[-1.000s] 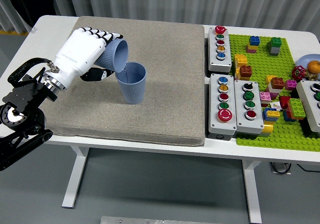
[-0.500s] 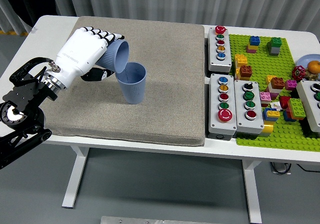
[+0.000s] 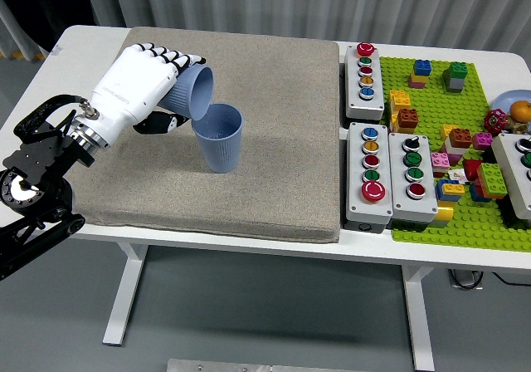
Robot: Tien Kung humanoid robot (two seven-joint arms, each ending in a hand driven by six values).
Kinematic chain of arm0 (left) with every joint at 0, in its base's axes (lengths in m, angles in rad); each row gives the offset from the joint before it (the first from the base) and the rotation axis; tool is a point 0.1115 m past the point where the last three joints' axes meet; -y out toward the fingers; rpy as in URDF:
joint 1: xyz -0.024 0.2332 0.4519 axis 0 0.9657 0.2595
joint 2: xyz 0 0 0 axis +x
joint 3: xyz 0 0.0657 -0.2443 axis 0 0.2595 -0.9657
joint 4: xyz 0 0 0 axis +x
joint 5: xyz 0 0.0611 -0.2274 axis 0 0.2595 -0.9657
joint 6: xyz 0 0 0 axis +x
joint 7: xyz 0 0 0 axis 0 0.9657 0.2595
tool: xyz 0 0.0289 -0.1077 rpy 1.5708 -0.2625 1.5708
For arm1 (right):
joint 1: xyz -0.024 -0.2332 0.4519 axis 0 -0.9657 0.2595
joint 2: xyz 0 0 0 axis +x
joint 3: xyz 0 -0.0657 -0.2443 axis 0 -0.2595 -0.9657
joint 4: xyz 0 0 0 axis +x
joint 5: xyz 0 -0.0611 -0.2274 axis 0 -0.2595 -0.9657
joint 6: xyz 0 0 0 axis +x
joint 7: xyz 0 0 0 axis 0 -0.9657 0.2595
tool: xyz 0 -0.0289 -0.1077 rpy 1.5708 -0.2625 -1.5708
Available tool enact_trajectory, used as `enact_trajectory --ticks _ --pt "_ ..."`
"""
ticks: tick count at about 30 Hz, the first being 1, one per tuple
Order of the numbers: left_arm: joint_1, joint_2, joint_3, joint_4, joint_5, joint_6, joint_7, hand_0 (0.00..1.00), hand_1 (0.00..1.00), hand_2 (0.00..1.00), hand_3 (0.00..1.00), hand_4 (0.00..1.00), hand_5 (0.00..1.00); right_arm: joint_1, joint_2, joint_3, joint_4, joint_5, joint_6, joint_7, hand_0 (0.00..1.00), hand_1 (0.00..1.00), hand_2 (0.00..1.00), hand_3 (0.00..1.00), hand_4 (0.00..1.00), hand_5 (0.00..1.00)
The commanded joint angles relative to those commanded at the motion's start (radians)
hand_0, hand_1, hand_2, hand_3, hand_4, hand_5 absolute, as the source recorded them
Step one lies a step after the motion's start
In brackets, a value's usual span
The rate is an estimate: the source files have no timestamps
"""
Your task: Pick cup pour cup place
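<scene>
My left hand (image 3: 163, 81), white with black finger joints, is shut on a blue ribbed cup (image 3: 194, 91). That cup is tipped over on its side, its mouth facing right and down, right above the rim of a second blue cup (image 3: 220, 138). The second cup stands upright on the grey mat (image 3: 274, 81), a little left of the mat's middle. The held cup's lip is at or just above the standing cup's left rim.
Right of the mat stand three button boxes (image 3: 365, 70) (image 3: 370, 174) (image 3: 411, 177). Beyond them lies a green baseplate (image 3: 473, 98) with several coloured bricks. A fourth button box (image 3: 516, 173) and a bowl with an orange (image 3: 516, 110) sit at the right edge.
The left hand with the tipped cup has not moved; nothing else has visibly changed.
</scene>
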Motion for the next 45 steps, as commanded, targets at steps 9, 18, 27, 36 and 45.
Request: enact_trajectory --ticks 9,18,27,36,45 --pt "0.053 -0.027 -0.050 0.020 -0.245 0.114 -0.074 0.531 0.568 0.623 0.644 0.621 0.075 0.000 0.001 0.002 0.000 -0.002 -0.001 0.001 0.699 0.628 0.556 0.562 0.002 0.014" --pt "0.159 -0.162 -0.204 0.119 -0.622 0.189 -0.380 0.533 0.568 0.626 0.644 0.621 0.076 0.000 0.004 0.005 0.000 -0.006 -0.002 0.000 0.699 0.628 0.557 0.562 0.002 0.014" --pt "0.230 -0.300 -0.274 0.236 -1.018 0.247 -0.423 0.552 0.576 0.636 0.652 0.625 0.080 -0.006 0.009 0.007 0.000 -0.014 -0.003 -0.004 0.699 0.628 0.557 0.562 0.002 0.014" --pt "0.245 -0.331 -0.229 0.277 -1.312 0.273 -0.486 0.558 0.580 0.638 0.653 0.629 0.086 -0.006 0.012 0.008 0.000 -0.014 -0.003 -0.005 0.699 0.628 0.558 0.563 0.002 0.012" --pt "0.250 -0.348 -0.202 0.299 -1.432 0.248 -0.560 0.583 0.603 0.658 0.661 0.640 0.096 -0.007 0.013 0.005 0.000 -0.010 -0.004 -0.005 0.699 0.628 0.559 0.563 0.002 0.014"
